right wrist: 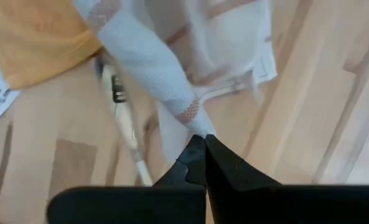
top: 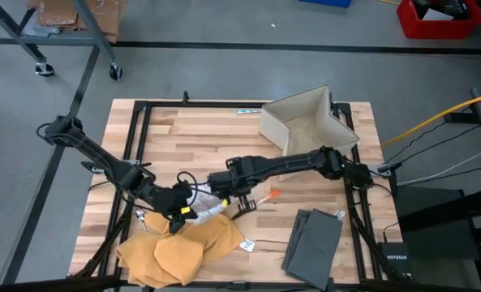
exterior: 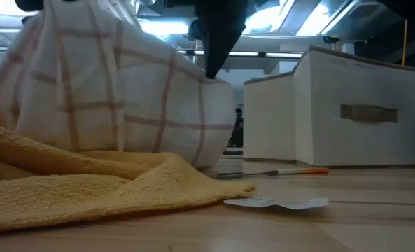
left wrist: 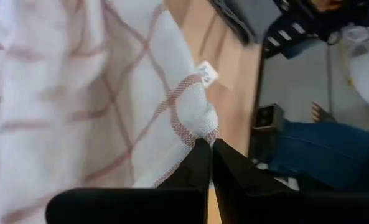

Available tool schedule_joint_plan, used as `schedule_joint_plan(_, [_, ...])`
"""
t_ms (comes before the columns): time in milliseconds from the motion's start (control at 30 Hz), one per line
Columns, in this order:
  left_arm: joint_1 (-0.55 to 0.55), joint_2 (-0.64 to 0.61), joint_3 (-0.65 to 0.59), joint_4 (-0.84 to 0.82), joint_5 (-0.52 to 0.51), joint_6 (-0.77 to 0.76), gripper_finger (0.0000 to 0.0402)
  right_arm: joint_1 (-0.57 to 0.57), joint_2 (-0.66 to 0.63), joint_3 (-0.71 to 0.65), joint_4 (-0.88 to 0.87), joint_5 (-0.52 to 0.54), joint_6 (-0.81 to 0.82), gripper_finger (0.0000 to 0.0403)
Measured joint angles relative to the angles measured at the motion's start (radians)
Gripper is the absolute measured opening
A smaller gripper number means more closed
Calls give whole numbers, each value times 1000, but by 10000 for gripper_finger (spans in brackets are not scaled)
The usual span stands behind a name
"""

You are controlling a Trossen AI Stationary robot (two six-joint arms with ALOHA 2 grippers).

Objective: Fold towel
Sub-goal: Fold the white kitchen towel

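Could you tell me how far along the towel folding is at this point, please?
Early stage. Done: the left gripper and right gripper are each shut on a corner of the white checked towel, lifted off the table. In hand: the towel hangs bunched between them above the yellow cloths. Left: spreading it flat and making every fold; none shows yet.

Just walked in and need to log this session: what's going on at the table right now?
Both arms are holding up a white checked towel above the wooden table. The left end effector is shut on one corner of it, and the right end effector is shut on another part. A yellow cloth lies crumpled beneath. A beige fabric bin and a grey folded cloth sit to the side.
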Motion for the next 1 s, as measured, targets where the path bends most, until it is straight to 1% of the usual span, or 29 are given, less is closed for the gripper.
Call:
schedule_joint_plan(200, [1,-12,-1,-155,-64,-20,0,-65,6,-27,49,-5,2,1])
schedule_joint_plan(433, [5,-12,-1,-300,-168,-26,0,-120,6,-88,178,-6,0,1])
schedule_joint_plan(633, [22,-12,-2,-393,-180,-38,0,-147,6,-151,330,-6,-6,1])
schedule_joint_plan(767, [22,-11,0,-489,-185,-58,0,-163,6,-187,389,4,-4,1])
schedule_joint_plan(1000, [32,13,-3,-536,-207,-47,0,-189,6,-280,508,94,-6,1])
